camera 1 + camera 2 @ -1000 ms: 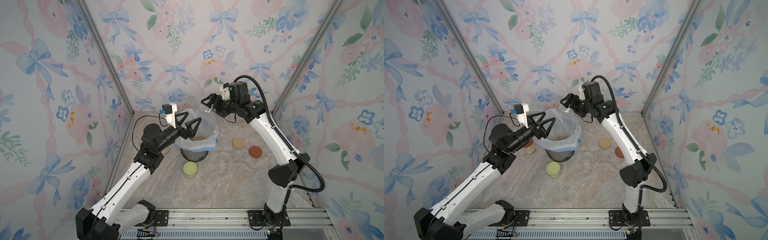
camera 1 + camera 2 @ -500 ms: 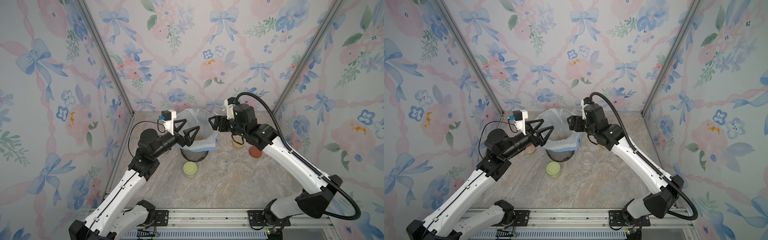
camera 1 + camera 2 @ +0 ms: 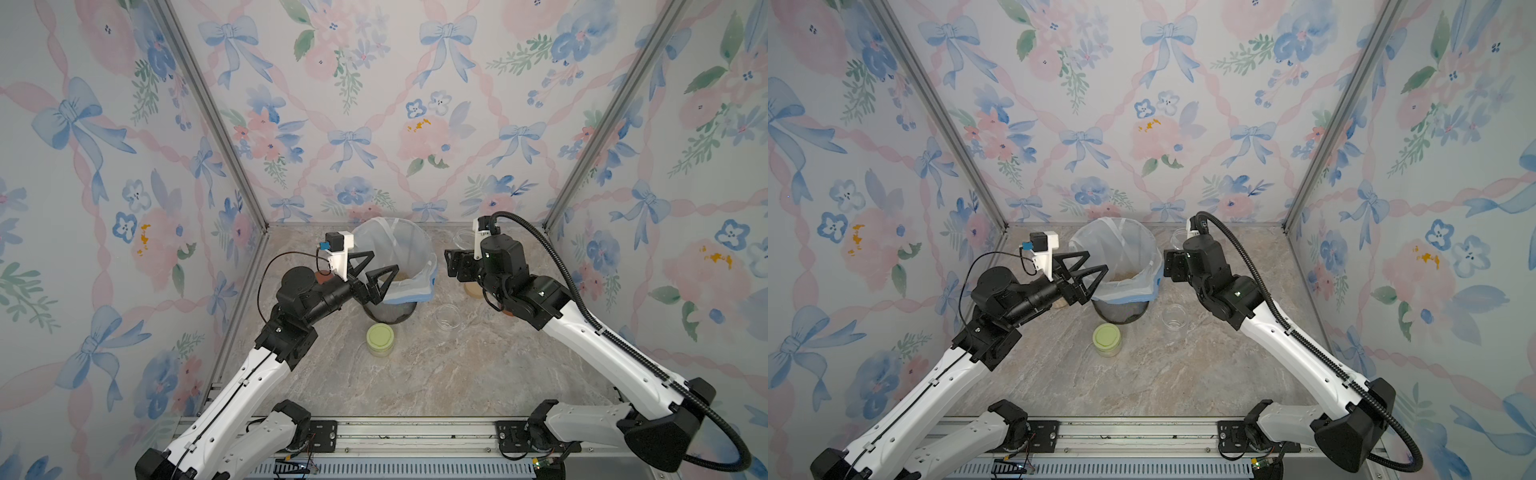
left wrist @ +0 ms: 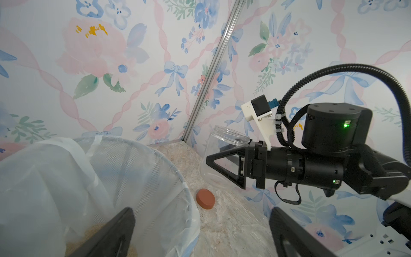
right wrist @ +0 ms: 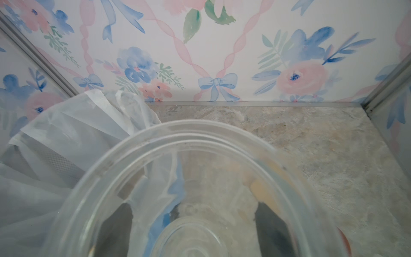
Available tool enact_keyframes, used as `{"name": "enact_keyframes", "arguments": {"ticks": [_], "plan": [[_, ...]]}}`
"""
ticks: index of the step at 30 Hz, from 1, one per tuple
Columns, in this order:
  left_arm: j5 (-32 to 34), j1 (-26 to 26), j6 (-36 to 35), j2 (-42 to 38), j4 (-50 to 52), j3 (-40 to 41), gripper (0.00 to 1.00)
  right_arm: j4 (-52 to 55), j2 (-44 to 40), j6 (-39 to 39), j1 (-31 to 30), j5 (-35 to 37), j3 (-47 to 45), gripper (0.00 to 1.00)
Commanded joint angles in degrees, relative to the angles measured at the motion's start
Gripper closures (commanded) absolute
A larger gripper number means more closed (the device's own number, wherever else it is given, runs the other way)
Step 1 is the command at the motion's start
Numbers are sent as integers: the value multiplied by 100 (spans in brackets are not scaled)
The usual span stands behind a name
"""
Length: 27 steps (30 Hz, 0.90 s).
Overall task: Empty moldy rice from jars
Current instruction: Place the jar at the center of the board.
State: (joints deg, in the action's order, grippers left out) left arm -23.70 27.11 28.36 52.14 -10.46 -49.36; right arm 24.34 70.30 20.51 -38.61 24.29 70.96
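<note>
Floral wallpaper with blue bows covers the 3 walls around a marbled tabletop point(image 3: 415, 374). At the back middle stands a dark mesh bin point(image 3: 388, 316) with a white liner point(image 3: 399, 245) folded over its rim.

The left gripper point(image 3: 385, 260) hangs at the bin's left rim, its jaws spread wide and holding nothing. The right gripper point(image 3: 451, 264) sits just right of the bin and is clamped on an empty jar point(image 4: 224, 144). This jar is lidless with its mouth up; its base is clear of the table.

A green-lidded jar point(image 3: 379, 338) stands closed just in front of the bin. An open jar point(image 3: 448, 318) stands to its right, lidless, and looks empty.

A beige lid point(image 3: 471, 289) lies flat, partly under the right arm. A red lid point(image 4: 205, 198) lies flat on the table beside the bin.

Tan rice point(image 3: 1129, 274) lies at the bottom of the liner.
</note>
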Motion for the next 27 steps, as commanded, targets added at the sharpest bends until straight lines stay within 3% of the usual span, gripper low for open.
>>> {"name": "enact_keyframes", "arguments": {"ticks": [1,6,14,27], "plan": [[-133,69,133,-167,-17,71,2,-271,-465,41,126,570,-448,100],[-164,149,211,-264,-4,151,2,-289,-947,470,421,775,-1349,100],[-141,198,324,-419,57,217,2,-549,-1046,1108,730,1168,-2481,100],[-179,207,350,-389,252,111,2,-1408,261,2049,926,1464,-3210,100]]}}
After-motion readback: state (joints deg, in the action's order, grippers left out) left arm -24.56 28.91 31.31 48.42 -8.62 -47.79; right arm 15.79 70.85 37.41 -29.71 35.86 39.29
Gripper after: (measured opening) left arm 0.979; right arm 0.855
